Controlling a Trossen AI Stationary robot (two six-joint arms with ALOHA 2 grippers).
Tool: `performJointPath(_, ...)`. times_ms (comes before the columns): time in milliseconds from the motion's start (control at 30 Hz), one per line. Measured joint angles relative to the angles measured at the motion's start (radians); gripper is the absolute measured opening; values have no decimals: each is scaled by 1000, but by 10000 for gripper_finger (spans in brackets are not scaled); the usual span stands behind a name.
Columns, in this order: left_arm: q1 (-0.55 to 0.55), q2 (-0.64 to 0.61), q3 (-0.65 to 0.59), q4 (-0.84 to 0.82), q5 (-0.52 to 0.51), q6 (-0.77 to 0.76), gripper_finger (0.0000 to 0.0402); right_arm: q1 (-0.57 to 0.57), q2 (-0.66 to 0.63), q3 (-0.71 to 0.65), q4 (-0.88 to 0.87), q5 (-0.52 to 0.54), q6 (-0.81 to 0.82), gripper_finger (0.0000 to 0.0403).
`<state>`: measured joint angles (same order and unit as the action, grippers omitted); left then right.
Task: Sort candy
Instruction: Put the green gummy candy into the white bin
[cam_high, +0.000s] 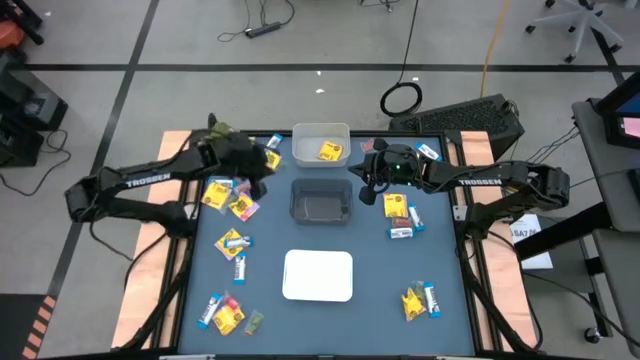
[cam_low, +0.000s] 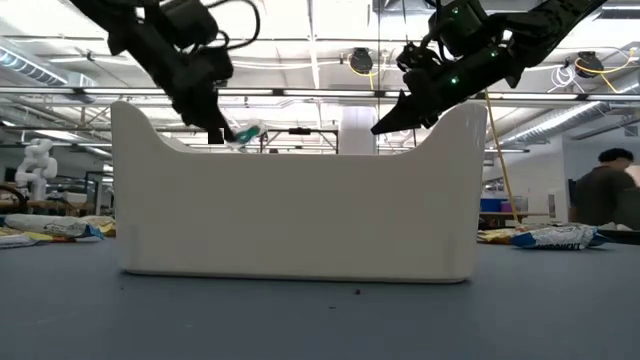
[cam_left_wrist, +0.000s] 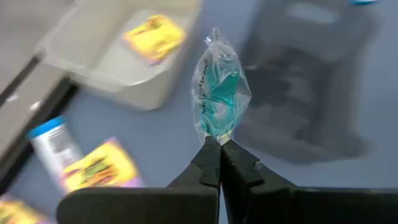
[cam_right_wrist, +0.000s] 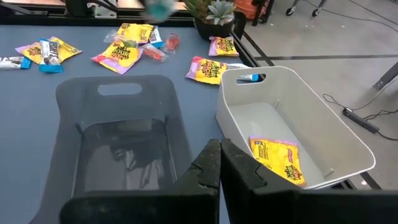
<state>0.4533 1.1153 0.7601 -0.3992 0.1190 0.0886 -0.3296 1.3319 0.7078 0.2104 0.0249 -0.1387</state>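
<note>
Dark blue matting (cam_high: 370, 290) covers the table, and on it three bins stand in a column from twelve to six o'clock.

Pinched at its lower twist between the left gripper (cam_left_wrist: 220, 146), whose fingers are clamped together on it, is a small clear-wrapped teal sweet (cam_left_wrist: 219, 93); it stands upright above the fingertips, long axis vertical, lifted off the mat. The low view shows it hanging in the air at the gripper's tip. This sweet sits at about ten o'clock from the table's centre. From it, the pale grey plastic bin (cam_high: 321, 145) lies toward two o'clock and the dark grey translucent bin (cam_high: 320, 200) toward four o'clock, both near; the left arm is plainly the one placed to drop it, and I judge the choice of bin is what the next move hinges on.

One yellow square packet (cam_right_wrist: 277, 158) already lies inside the pale bin. The dark bin looks empty, and the white rectangular bin (cam_high: 318, 275) at six o'clock cannot be judged from above.

The right gripper (cam_right_wrist: 219, 155) hovers over the dark bin's three o'clock edge, fingers pressed together with nothing between them.

Loose candy (cam_high: 228, 195) lies in five clusters; counts within them are uncertain, roughly eight yellow packets and eight blue-and-white bars.
</note>
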Motion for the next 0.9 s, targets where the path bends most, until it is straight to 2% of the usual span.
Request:
performJointPath(200, -225, 24, -1, 31, 9, -66, 2, 19, 0, 0, 24, 8, -4, 0)
performJointPath(367, -408, 51, -1, 140, 7, -150, 2, 24, 0, 0, 45, 8, -6, 0)
performJointPath(533, -570, 107, -1, 253, -63, -242, 2, 33, 0, 0, 44, 7, 30, 0)
performJointPath(800, -737, 278, -1, 433, -101, -294, 2, 133, 10, 0, 37, 13, 51, 0)
performJointPath(900, -766, 335, -1, 432, -156, -324, 2, 174, 24, 0, 53, 74, 52, 0)
